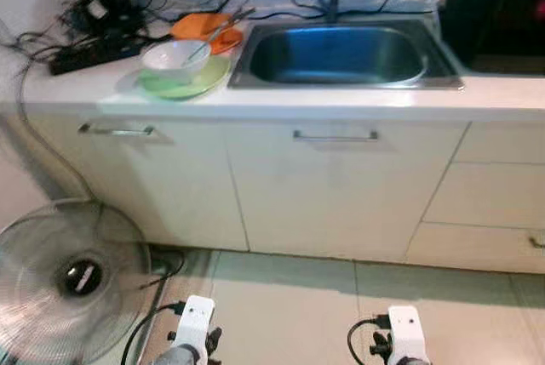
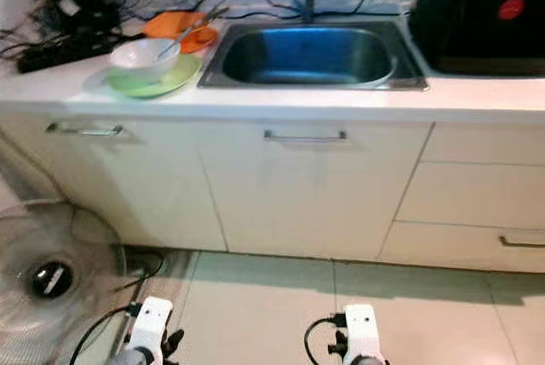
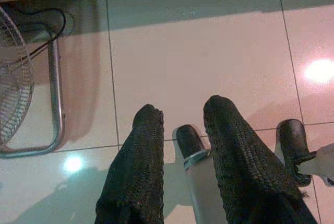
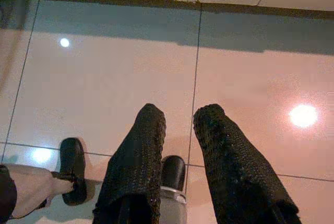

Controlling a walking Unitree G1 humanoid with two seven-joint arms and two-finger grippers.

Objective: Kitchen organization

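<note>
Well above both grippers point(image 3: 180, 125): bowl point(image 1: 174, 59).

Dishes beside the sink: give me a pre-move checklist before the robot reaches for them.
1. Dishes located: ok. White bowl sits on the green plate, orange plate behind, all on the counter left of the sink.
2. Utensil in the bowl: not ok, a handle sticks out and could tip when lifted.
3. Sink basin free to receive dishes: ok, nothing seen inside.
4. Left hand free: ok, fingers apart, holding nothing, hanging low over the floor tiles.
5. Right hand free: ok, open and holding nothing.
6. Floor path: not ok, fan and its cable lie at lower left.
</note>
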